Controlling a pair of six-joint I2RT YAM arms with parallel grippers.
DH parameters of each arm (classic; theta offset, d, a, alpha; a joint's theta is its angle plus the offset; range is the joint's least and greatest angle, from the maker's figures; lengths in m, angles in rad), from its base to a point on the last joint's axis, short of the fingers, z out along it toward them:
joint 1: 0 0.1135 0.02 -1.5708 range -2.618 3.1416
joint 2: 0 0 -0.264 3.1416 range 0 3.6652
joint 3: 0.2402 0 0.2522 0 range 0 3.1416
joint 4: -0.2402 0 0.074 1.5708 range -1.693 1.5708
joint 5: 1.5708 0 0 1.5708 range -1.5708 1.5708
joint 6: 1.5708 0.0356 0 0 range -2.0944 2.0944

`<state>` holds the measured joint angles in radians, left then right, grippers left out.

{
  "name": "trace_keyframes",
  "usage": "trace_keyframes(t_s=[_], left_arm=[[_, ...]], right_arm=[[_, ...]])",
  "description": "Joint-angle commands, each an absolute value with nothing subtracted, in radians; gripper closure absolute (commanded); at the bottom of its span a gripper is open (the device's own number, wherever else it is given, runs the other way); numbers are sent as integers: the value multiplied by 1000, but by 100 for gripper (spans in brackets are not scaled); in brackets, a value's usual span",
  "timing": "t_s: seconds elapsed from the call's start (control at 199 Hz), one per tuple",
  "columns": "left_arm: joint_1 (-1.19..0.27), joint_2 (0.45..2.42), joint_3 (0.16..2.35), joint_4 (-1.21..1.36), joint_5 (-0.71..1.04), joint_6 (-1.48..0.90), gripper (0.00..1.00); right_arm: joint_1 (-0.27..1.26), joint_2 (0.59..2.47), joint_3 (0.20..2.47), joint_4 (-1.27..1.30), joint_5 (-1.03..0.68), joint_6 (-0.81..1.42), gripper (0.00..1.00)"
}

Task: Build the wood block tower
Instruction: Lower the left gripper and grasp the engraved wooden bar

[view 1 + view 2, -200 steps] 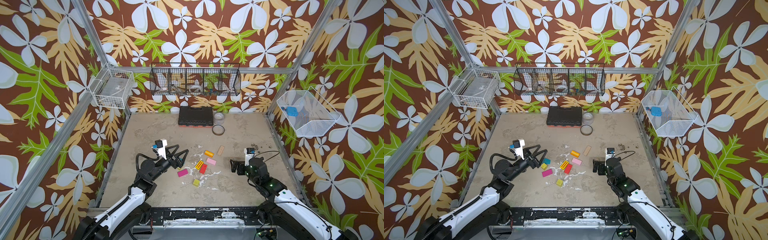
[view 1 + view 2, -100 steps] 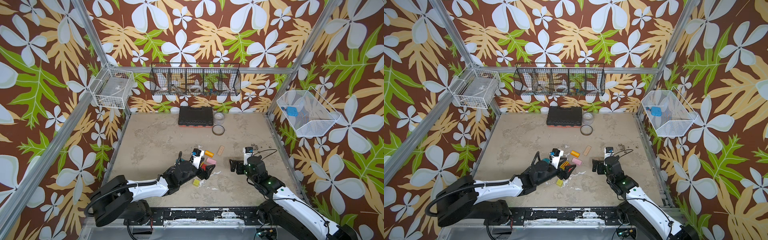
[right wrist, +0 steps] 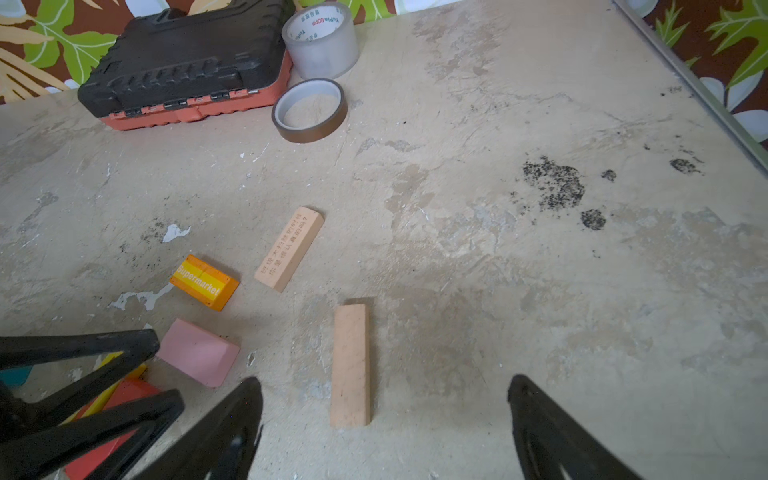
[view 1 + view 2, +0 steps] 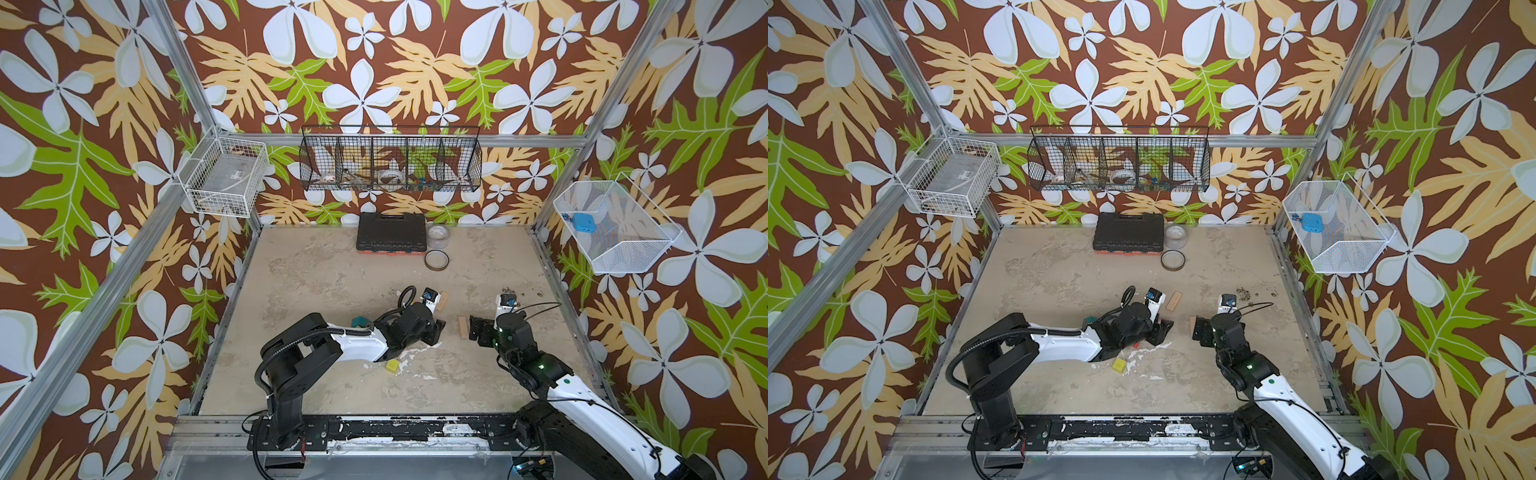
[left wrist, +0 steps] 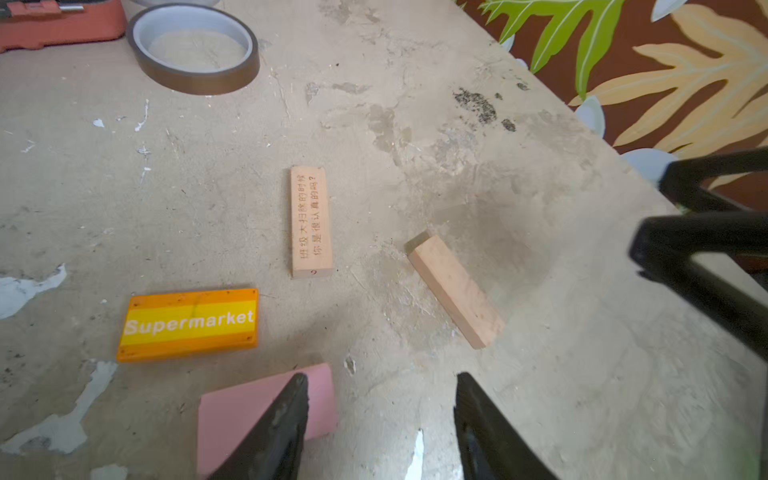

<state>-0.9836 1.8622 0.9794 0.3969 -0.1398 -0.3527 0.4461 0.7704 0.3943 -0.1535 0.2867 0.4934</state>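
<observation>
Scuffed beige table (image 3: 540, 291), blotched and flaking white, stands inside walls papered with leaves and flowers. Nearest the base, a yellow-green cube (image 4: 392, 365) lies alone, well short of the pink block (image 5: 245, 411). The left gripper (image 5: 381, 378) hangs low, its black tapered fingers apart with nothing between them. One finger crosses the pink block, a smooth matte slab with one bevelled side; contact cannot be told. A glossy red block (image 3: 133, 392) lies just beside the pink block, half hidden by those fingers, and a teal block (image 4: 360, 321) peeks out by the left arm. The right gripper (image 3: 384, 380) is spread wide and empty. The plain plank (image 3: 350, 365), bare tan wood, lies flat between the grippers, near the pink block but apart. Just beyond the pink block lies the flat, orange-and-yellow striped Supermarket block (image 5: 189, 324), and beside that the printed plank (image 5: 311, 220), marked with dark characters. Far beyond the pink block are a brown tape ring (image 3: 309, 110), a clear tape roll (image 3: 320, 39) and a ribbed black case (image 3: 183, 58) with an orange base
</observation>
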Motion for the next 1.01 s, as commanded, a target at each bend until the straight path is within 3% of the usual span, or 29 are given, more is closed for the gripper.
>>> trace_keyframes(t_s=[0.0, 0.266, 0.714, 1.001], left_arm=[[-984, 1919, 1054, 305, -222, -344, 45], [-977, 2147, 1373, 94, -345, -330, 53], [-927, 2199, 1495, 41, -307, -309, 44], [-927, 2266, 1555, 9, -275, -304, 44]], right_arm=[[448, 765, 396, -156, 309, 504, 8], [447, 772, 397, -161, 315, 506, 8], [447, 784, 409, -173, 302, 500, 9], [446, 794, 414, -175, 297, 497, 9]])
